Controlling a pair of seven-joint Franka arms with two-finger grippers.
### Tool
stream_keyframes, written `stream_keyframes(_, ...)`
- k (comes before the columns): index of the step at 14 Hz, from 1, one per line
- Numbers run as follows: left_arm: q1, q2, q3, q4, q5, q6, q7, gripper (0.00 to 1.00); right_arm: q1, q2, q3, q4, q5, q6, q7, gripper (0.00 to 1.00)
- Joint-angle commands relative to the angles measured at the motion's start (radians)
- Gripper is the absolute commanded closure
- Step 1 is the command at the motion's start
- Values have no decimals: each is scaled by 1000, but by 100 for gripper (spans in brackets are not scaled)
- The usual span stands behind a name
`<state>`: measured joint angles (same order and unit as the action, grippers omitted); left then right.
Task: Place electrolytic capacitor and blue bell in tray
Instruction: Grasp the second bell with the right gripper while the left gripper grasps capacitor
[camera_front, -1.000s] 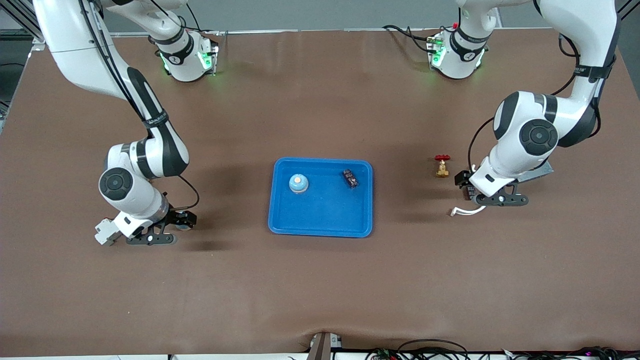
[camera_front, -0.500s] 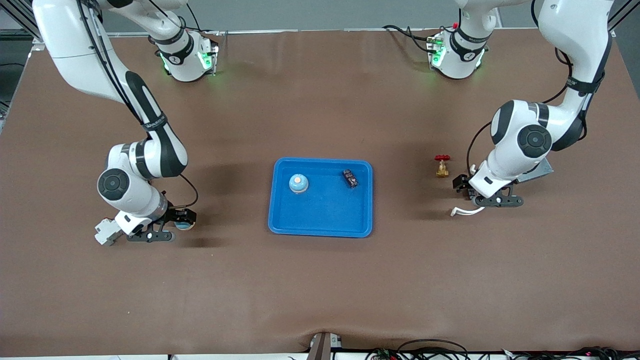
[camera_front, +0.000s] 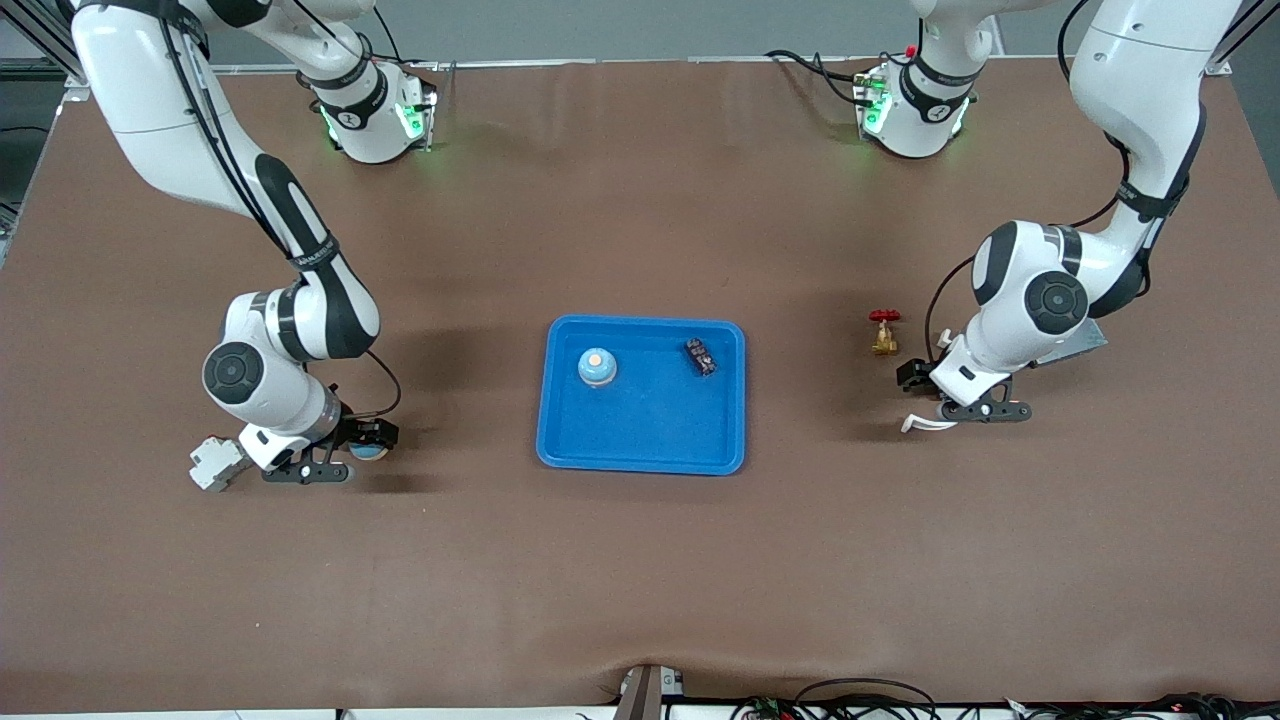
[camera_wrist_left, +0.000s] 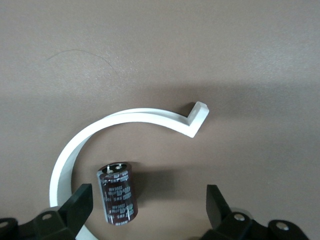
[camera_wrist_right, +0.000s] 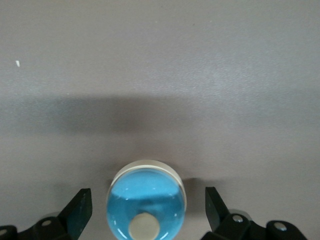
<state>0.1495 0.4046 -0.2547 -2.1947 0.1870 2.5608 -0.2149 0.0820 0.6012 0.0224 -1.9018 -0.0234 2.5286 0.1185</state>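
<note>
Electrolytic capacitor (camera_wrist_left: 117, 194) and blue bell (camera_wrist_right: 146, 200) sit between wide-open, empty jaws of left gripper (camera_wrist_left: 147, 212) and right gripper (camera_wrist_right: 147, 212) (centre each before closing), then carry to tray (camera_front: 640, 458)

Brown table (camera_front: 640, 560) carries blue tray (camera_front: 640, 450), brass valve (camera_front: 884, 334), white clip (camera_wrist_left: 130, 117), capacitor (camera_wrist_left: 117, 194), bell (camera_wrist_right: 146, 202).

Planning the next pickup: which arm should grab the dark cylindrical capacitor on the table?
Left. The left gripper, jaws open, straddles the dark cylindrical capacitor beside a white curved plastic strip; the right gripper hangs over the blue dome bell instead.
</note>
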Motion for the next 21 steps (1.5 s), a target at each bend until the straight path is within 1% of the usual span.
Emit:
stream_keyframes(1,25,17,-1,10,15,12,9,0,-24,-1,24,-3,16,7,-22,0)
stream_keyframes(2,27,22,-1,12,15,12,11,0,-24,-1,22,-3,16,7,-22,7)
stream_keyframes(3,27,26,-1,12,15,12,11,0,-24,-3,24,-3,16,7,-28,16)
stream_keyframes(5,30,30,-1,12,15,13,11,0,-27,-3,24,-3,16,7,-75,41)
stream_keyframes(6,31,30,-1,12,15,13,11,0,-36,-3,24,-3,16,7,-94,63)
stream_keyframes(7,30,33,-1,12,15,13,9,0,-39,-3,30,-3,16,7,-95,90)
stream_keyframes(8,30,37,-1,13,15,13,11,0,-39,-3,33,-3,17,6,-95,100)
stream_keyframes(11,30,48,-1,13,15,13,9,0,-34,-14,43,0,36,-10,-86,100)
stream_keyframes(13,30,49,0,13,15,13,9,0,-28,-23,54,10,37,-46,-57,100)
stream_keyframes(16,32,49,-1,13,14,13,9,0,-21,-37,118,47,37,-115,94,100)
stream_keyframes(18,30,49,-1,13,15,13,8,0,1,-38,164,66,37,-129,232,100)
stream_keyframes(19,30,49,-1,13,14,13,8,12,24,-37,177,81,36,-129,309,100)
stream_keyframes(21,30,57,0,16,14,13,6,34,99,-35,175,115,36,-139,447,100)
